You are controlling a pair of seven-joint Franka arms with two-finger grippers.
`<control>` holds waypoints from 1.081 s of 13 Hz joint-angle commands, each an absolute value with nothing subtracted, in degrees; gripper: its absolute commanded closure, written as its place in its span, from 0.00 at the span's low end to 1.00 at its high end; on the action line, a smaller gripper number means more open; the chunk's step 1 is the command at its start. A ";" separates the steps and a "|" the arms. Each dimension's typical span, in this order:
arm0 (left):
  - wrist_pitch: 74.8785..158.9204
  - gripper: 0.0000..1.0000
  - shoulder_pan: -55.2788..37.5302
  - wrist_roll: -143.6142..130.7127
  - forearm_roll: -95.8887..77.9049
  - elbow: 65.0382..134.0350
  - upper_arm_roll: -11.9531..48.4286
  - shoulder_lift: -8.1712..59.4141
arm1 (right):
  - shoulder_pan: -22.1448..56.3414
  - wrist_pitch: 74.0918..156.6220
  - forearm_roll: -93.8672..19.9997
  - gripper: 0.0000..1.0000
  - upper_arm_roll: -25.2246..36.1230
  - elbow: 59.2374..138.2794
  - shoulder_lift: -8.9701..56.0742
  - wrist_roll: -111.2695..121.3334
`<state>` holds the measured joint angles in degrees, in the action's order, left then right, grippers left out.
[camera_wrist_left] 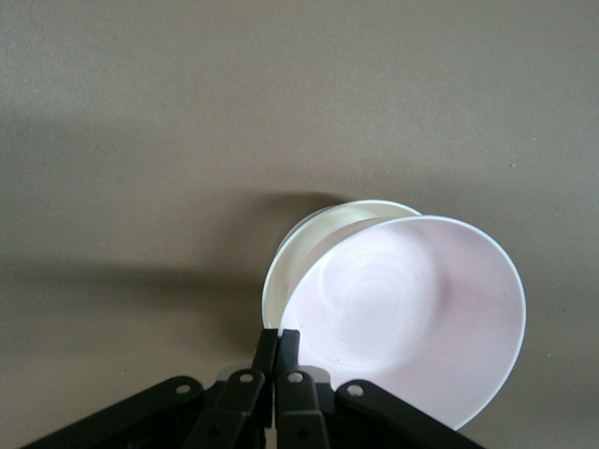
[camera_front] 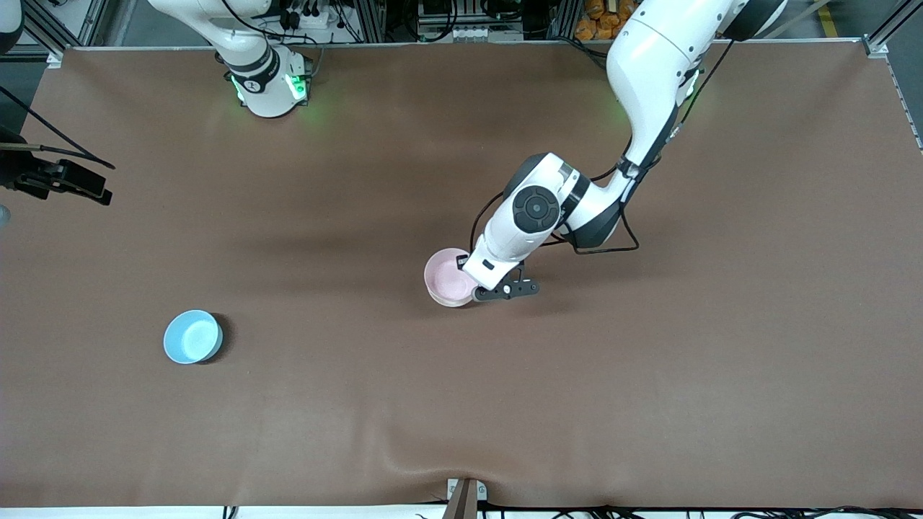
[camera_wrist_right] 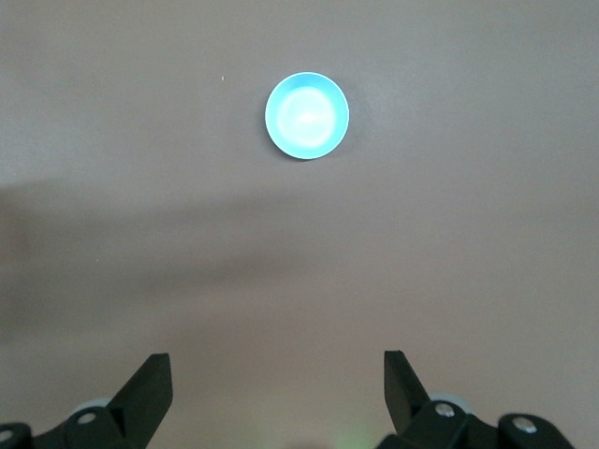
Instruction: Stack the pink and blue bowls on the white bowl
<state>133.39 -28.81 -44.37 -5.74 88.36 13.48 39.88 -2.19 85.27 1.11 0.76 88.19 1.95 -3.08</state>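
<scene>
Two bowls meet under my left fingers [camera_wrist_left: 277, 360]: pinched shut on the pink bowl's [camera_front: 448, 275] rim, tilting it into the white bowl [camera_wrist_left: 309, 245]. My right fingers [camera_wrist_right: 278, 388] wait spread above the blue bowl [camera_front: 192, 336], which sits on the bench [camera_front: 649, 375].

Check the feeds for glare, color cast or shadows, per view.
Front view: green LED glow on the table by the right arm's base; blue bowl casts a soft shadow. Left wrist view: pink bowl washed pale, white bowl shadowing the table. Right wrist view: blue bowl overexposed, glowing cyan.
</scene>
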 commanded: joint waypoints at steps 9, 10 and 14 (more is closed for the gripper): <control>136.67 1.00 -29.18 -44.21 -5.71 88.15 13.18 42.45 | -1.06 88.06 1.58 0.00 0.26 87.37 5.71 -3.60; 136.67 1.00 -29.01 -44.21 -5.71 88.50 13.10 42.45 | -0.97 88.94 1.32 0.00 0.26 87.19 5.80 -3.60; 136.67 0.19 -29.00 -45.17 -6.41 88.24 13.18 42.54 | -0.70 89.91 1.14 0.00 0.26 85.70 7.47 -3.69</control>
<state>136.01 -28.75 -44.40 -5.74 88.63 13.28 42.30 -1.09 90.33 1.10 0.15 87.79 6.41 -3.10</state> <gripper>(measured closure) 0.806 0.000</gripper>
